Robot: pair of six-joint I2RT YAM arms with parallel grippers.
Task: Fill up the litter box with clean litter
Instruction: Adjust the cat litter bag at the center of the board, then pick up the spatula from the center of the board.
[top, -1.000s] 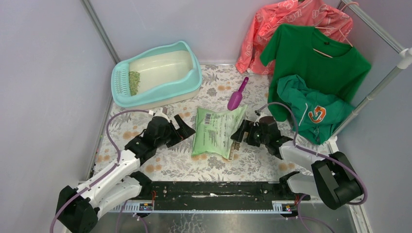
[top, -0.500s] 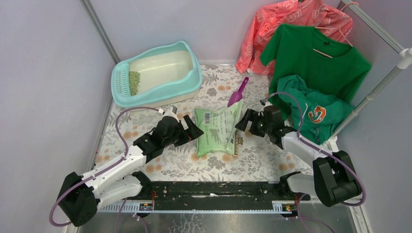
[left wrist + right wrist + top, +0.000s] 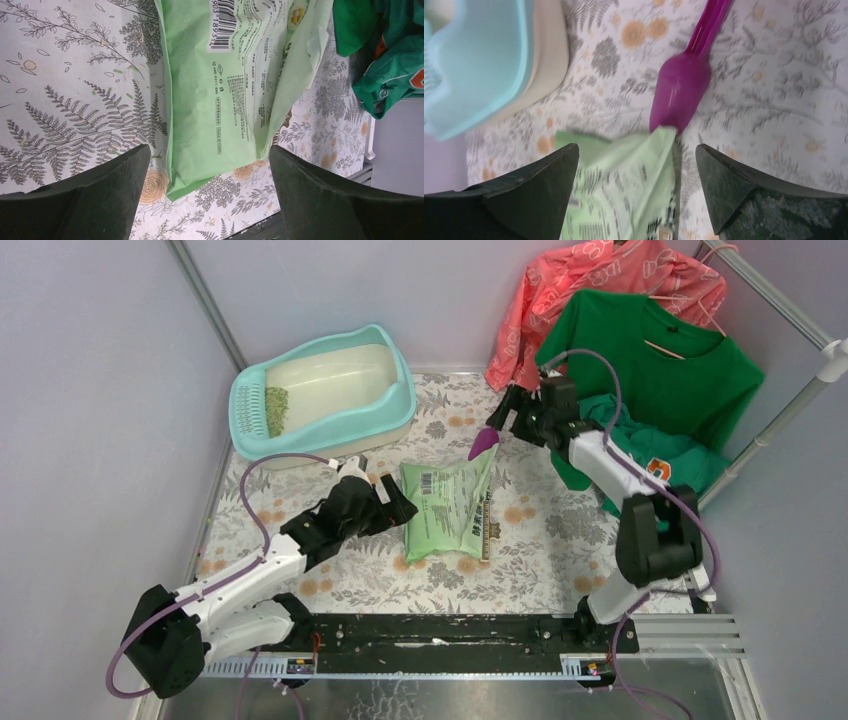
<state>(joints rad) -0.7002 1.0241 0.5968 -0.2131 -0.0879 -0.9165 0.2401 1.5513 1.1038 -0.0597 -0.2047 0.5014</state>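
The left gripper (image 3: 207,150), spread wide, frames a printed green bag (image 3: 225,95).

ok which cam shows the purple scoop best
Right wrist: the purple scoop fills mid-frame, bowl and most of the handle visible, its bowl tip meeting the green bag. Top external shows only its small bowl, the handle hidden. Left wrist does not show it.

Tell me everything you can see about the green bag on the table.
The green bag is a light green, glossy-looking plastic pouch printed with a barcode and small dark text. It lies flat, slightly rumpled, on the floral table cover between the arms. Its far corner meets the bowl of the purple scoop. The open left tool is at its left edge.
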